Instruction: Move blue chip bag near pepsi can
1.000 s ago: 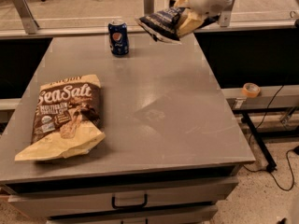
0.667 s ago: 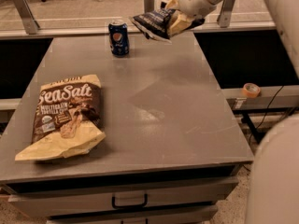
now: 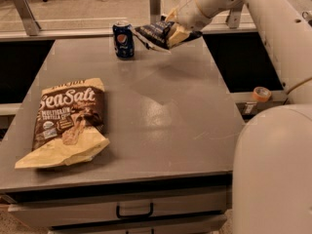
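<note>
The blue chip bag (image 3: 155,34) is a small dark navy bag with pale edges, in the air above the far end of the grey table (image 3: 161,116). My gripper (image 3: 173,31) is opening at its right end, coming in from the upper right. The pepsi can (image 3: 123,39) stands upright on the table just left of the bag, with a small gap between them. The bag hangs a little above the tabletop and casts a shadow below it.
A large brown-and-cream "Sea Salt" bag (image 3: 68,121) lies flat on the table's left front. My white arm and base (image 3: 273,150) fill the right side. A roll of tape (image 3: 262,93) sits on a ledge at right. A drawer handle (image 3: 134,211) shows below the table front.
My gripper has carried the blue chip bag leftward and slightly down, closer to the pepsi can. The can and the Sea Salt bag have not moved.
</note>
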Controlling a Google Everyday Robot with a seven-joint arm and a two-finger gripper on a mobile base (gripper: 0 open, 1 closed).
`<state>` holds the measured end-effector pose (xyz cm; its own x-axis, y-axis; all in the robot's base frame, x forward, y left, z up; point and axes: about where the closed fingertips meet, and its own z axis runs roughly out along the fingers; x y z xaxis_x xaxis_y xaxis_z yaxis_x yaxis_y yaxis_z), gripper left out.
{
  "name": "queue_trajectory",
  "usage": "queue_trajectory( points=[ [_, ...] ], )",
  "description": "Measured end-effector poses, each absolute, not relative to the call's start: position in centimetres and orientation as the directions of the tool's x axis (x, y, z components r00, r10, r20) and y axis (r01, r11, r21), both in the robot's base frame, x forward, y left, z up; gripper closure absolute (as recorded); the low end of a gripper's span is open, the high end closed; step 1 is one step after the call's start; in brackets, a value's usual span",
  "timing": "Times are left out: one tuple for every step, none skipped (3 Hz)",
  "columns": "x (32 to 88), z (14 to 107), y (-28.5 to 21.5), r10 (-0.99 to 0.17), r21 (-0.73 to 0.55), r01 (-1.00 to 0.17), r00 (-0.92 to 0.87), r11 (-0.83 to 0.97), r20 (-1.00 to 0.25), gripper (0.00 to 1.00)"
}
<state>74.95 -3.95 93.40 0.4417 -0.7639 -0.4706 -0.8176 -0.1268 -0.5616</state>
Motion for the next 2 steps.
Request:
queue_trajectory(
  points=[
    [75.2, 91.0, -2.3, -0.762, -0.526, -0.837, 0.439, -0.154, -0.476, 0.35],
    [75.3, 90.0, -0.5, -0.757, -0.513, -0.837, 0.459, -0.192, -0.466, 0.13]
  ],
)
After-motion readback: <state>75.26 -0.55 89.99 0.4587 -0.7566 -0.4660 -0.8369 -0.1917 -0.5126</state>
